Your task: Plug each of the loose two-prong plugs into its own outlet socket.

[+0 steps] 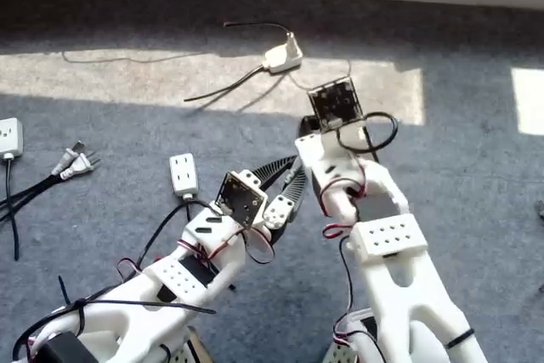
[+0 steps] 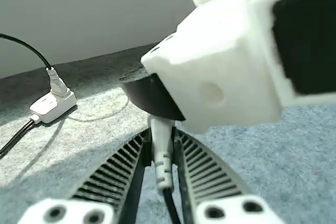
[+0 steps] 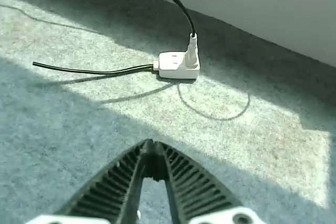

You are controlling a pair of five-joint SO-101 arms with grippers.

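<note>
My left gripper [image 2: 161, 136] is shut on a white two-prong plug [image 2: 161, 156] with a black cord, held upright between the ribbed fingers [image 2: 118, 169]. It sits tight against the right arm's white housing [image 2: 226, 72]; in the high view the left gripper [image 1: 289, 174] is beside that arm. My right gripper [image 3: 153, 148] is shut, with nothing visible between its fingers, and points at a far white outlet [image 3: 178, 64] that has a plug [image 3: 191, 45] in it. A free white outlet [image 1: 183, 173] lies near the left arm. Two loose plugs [image 1: 75, 161] lie at the left.
Another white outlet [image 1: 8, 138] sits at the left edge, with black cords [image 1: 21, 193] trailing from the loose plugs. The far outlet [image 1: 283, 57] has cords running left. Grey carpet [image 1: 459, 142] with a sunlit band covers the floor; a wall borders the back.
</note>
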